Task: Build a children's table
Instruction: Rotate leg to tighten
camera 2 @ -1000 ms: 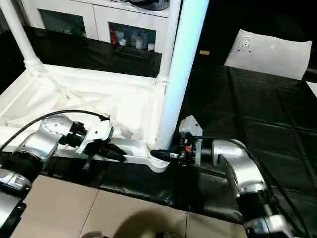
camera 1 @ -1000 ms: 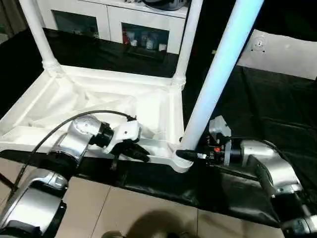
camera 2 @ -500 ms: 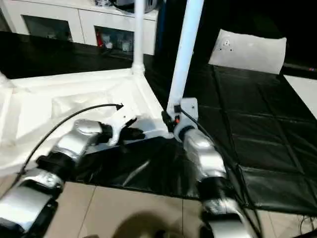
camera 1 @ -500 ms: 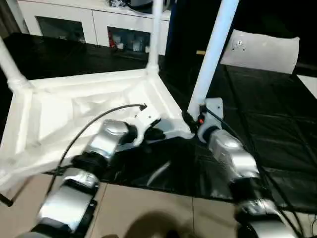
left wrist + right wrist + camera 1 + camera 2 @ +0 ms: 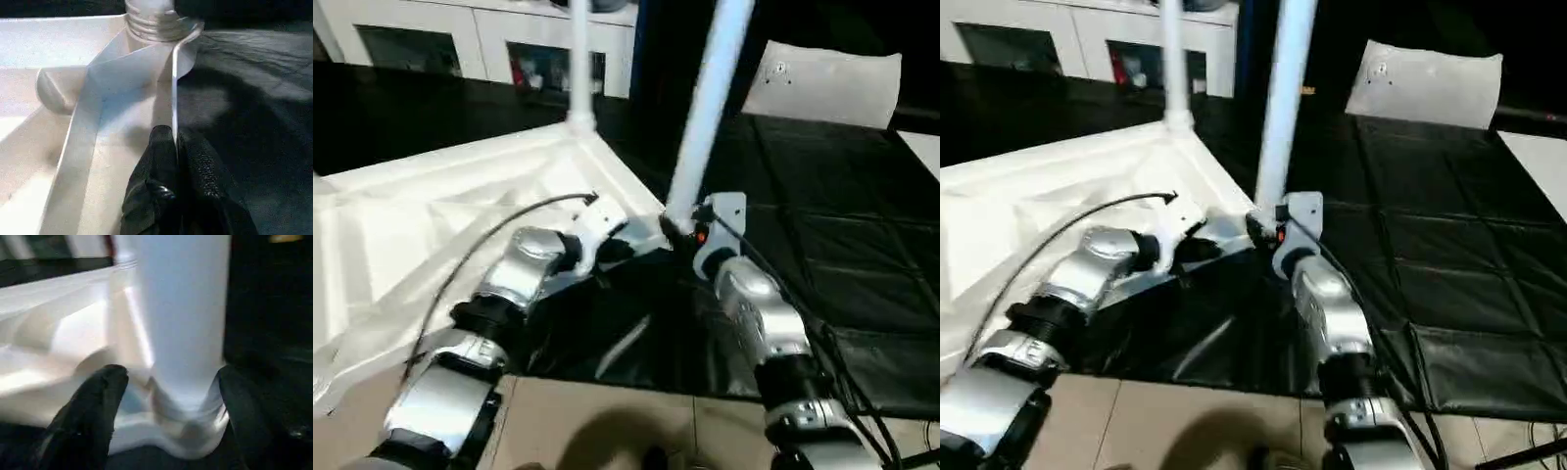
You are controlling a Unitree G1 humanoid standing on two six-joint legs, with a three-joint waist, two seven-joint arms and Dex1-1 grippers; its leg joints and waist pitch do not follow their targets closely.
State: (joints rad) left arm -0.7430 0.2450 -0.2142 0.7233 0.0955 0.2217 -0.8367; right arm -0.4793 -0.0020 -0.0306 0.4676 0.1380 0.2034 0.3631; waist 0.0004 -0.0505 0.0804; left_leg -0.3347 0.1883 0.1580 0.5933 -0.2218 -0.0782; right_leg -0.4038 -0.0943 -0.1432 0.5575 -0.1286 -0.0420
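The children's table (image 5: 411,225) lies upside down on the black mat, its ribbed underside facing up. One white leg (image 5: 705,108) stands upright in the near corner socket and another leg (image 5: 578,59) stands behind it. My left gripper (image 5: 612,250) is shut on the table's thin rim (image 5: 173,88), close to that socket (image 5: 156,24). My right gripper (image 5: 677,233) is at the base of the near leg (image 5: 181,308). Its black fingers (image 5: 98,401) stand open on either side of the leg, with a gap showing on one side.
The black mat (image 5: 822,225) runs on to the right, where a flat white panel (image 5: 822,83) lies at the back. A white cabinet with glass doors (image 5: 460,39) stands behind the table. Tiled floor (image 5: 607,431) borders the mat's near edge.
The table has swung round on the mat. My right gripper's fingers have spread apart at the leg's base. The left gripper keeps its pinch on the rim.
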